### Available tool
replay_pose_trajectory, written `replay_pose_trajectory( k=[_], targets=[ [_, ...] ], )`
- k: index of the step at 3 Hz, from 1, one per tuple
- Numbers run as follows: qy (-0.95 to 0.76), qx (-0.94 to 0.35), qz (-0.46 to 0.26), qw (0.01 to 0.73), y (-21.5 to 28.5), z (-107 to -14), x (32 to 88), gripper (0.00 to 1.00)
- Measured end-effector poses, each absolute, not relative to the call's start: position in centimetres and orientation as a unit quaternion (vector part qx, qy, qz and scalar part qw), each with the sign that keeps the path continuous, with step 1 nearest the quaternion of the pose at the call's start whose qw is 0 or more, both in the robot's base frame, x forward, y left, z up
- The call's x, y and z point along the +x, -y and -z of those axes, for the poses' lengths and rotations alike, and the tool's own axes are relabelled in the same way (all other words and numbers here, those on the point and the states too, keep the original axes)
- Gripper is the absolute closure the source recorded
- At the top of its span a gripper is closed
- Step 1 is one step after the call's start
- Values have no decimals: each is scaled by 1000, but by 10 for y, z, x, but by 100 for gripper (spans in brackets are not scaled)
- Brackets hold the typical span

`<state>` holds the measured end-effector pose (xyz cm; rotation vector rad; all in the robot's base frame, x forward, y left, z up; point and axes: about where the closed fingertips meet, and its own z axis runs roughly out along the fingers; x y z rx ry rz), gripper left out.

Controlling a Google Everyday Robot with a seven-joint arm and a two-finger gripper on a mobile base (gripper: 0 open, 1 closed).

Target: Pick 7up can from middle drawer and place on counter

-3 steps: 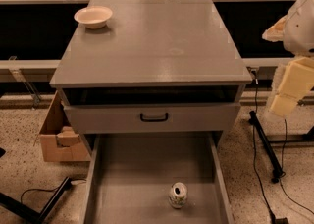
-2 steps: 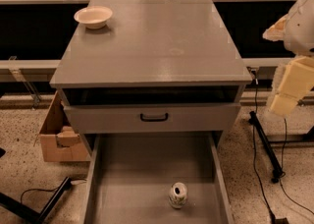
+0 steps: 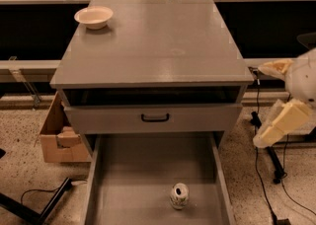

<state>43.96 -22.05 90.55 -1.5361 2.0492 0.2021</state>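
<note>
The 7up can [image 3: 178,195] stands upright on the floor of the pulled-out middle drawer [image 3: 133,179], near its front and a little right of centre. The counter [image 3: 158,41] is the flat grey cabinet top, with a faint ring mark. My gripper [image 3: 260,105] hangs at the right edge of the view, beside the cabinet's right side, about level with the upper drawer. Its two cream fingers [image 3: 281,123] are spread apart and hold nothing. It is well above and to the right of the can.
A cream bowl [image 3: 94,17] sits at the counter's back left corner. A shut drawer front with a black handle [image 3: 155,117] is above the open drawer. A cardboard box [image 3: 59,137] stands on the floor to the left. Cables and a stand [image 3: 269,155] are to the right.
My gripper has moved down a little beside the cabinet's right side. The can, drawer and bowl have not moved.
</note>
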Motion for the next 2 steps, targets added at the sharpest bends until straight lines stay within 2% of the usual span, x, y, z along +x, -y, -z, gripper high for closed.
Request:
replay_pose_trajectory(
  k=[2],
  targets=[
    [-705, -510, -184, 458, 183, -823, 449, 0]
  ],
)
